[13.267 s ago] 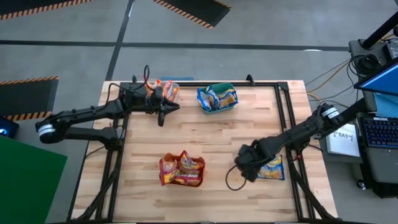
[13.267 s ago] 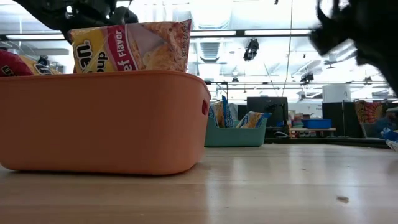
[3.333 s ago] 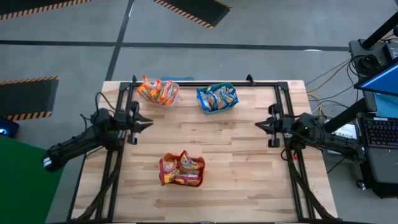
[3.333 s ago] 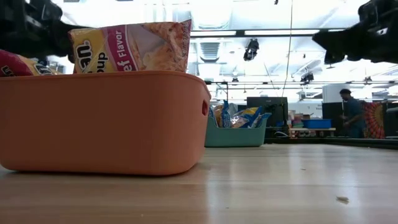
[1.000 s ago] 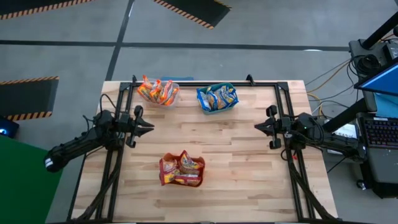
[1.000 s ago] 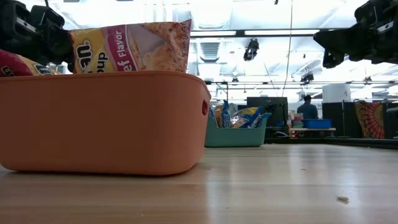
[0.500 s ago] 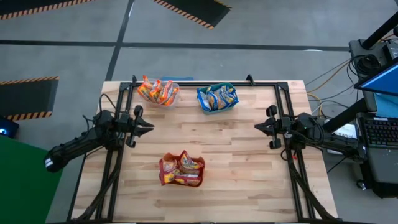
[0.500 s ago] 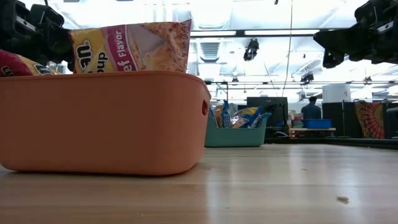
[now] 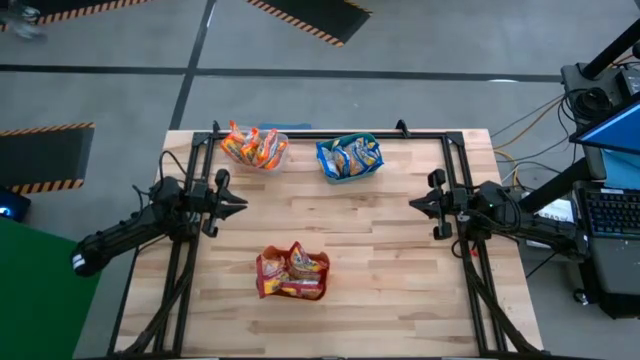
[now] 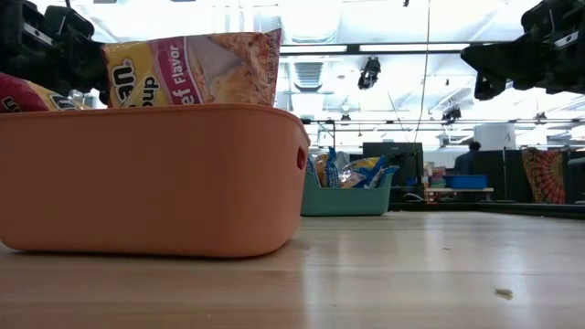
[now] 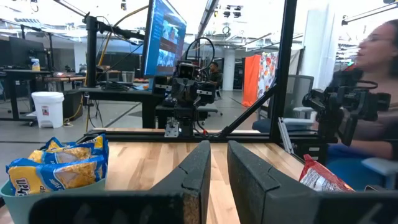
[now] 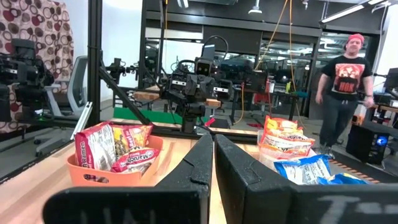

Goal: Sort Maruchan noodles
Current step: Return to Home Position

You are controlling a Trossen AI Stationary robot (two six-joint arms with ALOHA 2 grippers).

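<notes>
Maruchan noodles [image 9: 292,270] all sit in tubs; I see none loose on the table [image 9: 380,260]. At the left edge the left gripper [image 9: 240,203] hangs over the boards pointing inward, its jaws a slim gap apart and empty. Just beyond it, at the far edge, the orange packets [image 9: 250,146] stand in the clear tub [image 9: 285,148]. Toward the near edge, about midway across, the dark red packets [image 10: 196,68] fill the orange tub [image 10: 155,178]. Farther right at the far edge, the blue packets [image 9: 352,155] rest in the teal tub [image 10: 345,201]. At the right edge the right gripper [image 9: 413,203] faces the left one, jaws pressed together on nothing. Every tub lies well apart from both jaws, so sorting looks complete and the arms seem parked, with nothing left to reach for.
</notes>
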